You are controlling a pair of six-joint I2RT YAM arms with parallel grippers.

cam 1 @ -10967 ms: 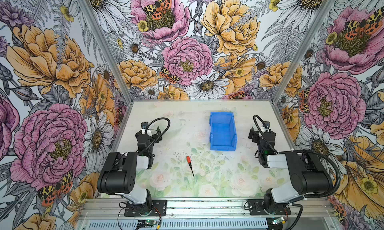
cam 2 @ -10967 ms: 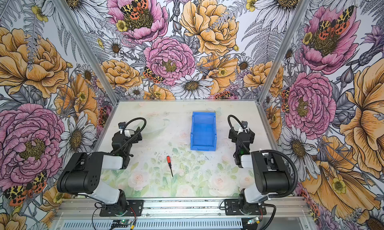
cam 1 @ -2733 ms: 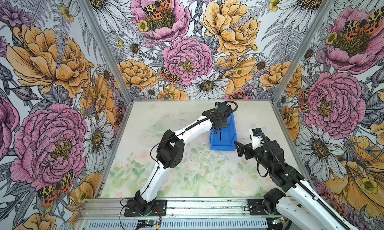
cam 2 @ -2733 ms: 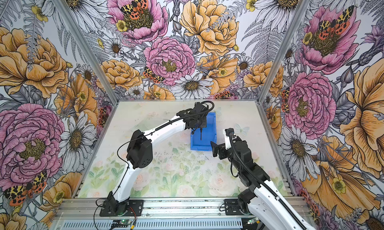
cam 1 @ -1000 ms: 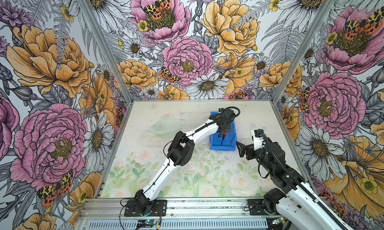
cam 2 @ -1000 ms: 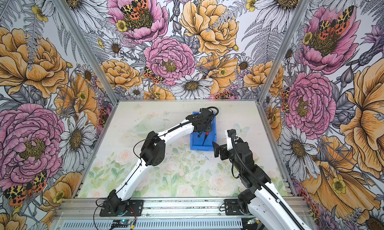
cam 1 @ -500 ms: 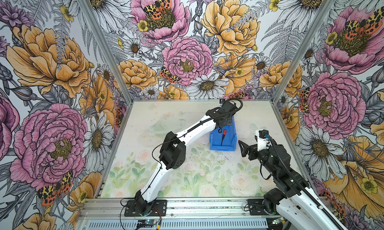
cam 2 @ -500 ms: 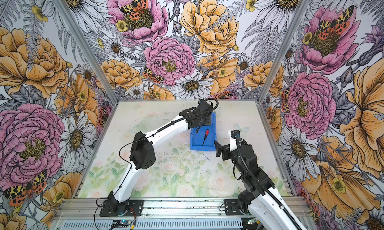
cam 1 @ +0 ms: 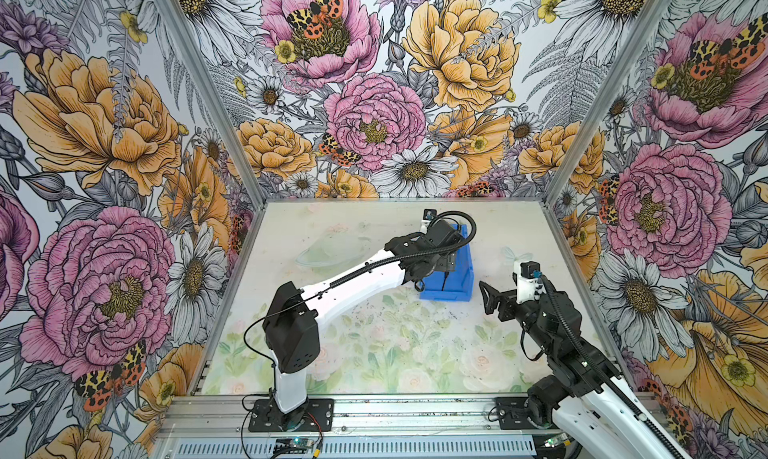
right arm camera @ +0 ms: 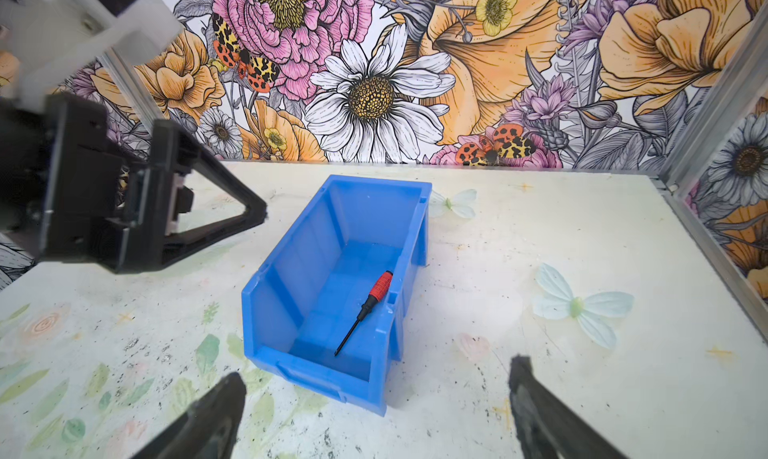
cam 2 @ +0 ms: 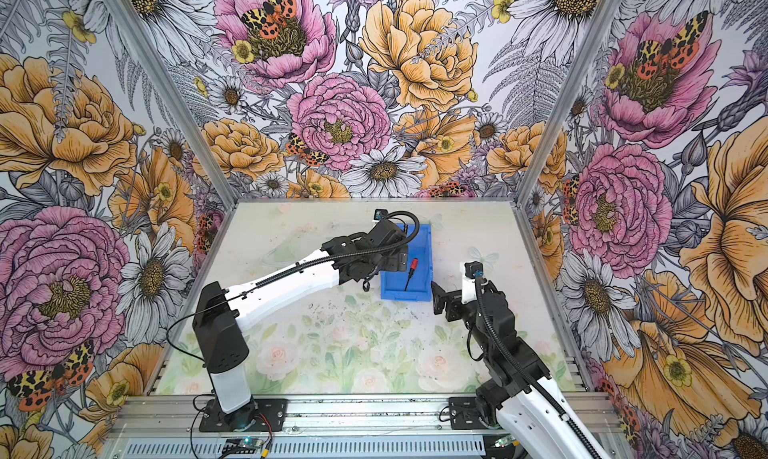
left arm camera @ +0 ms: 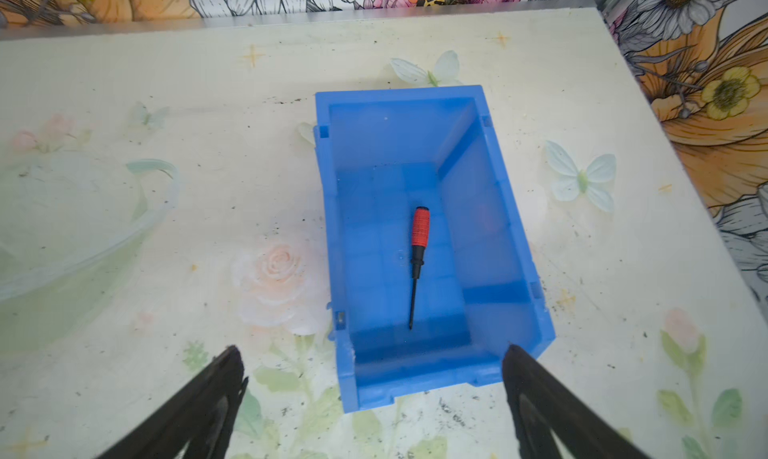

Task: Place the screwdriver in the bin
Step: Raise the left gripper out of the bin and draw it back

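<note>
Screwdriver (left arm camera: 417,253) lies flat inside blue bin (left arm camera: 498,228) on tabletop (left arm camera: 208,187); no legible writing appears on either. Left tool (left arm camera: 370,378) and right tool (right arm camera: 374,398) both stand wide open, holding nothing.

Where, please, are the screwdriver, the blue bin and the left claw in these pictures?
screwdriver (left arm camera: 420,232): left wrist view, on its red handle.
blue bin (left arm camera: 494,212): left wrist view, on a side wall.
left claw (left arm camera: 370,378): left wrist view, midway between its open fingertips.
</note>
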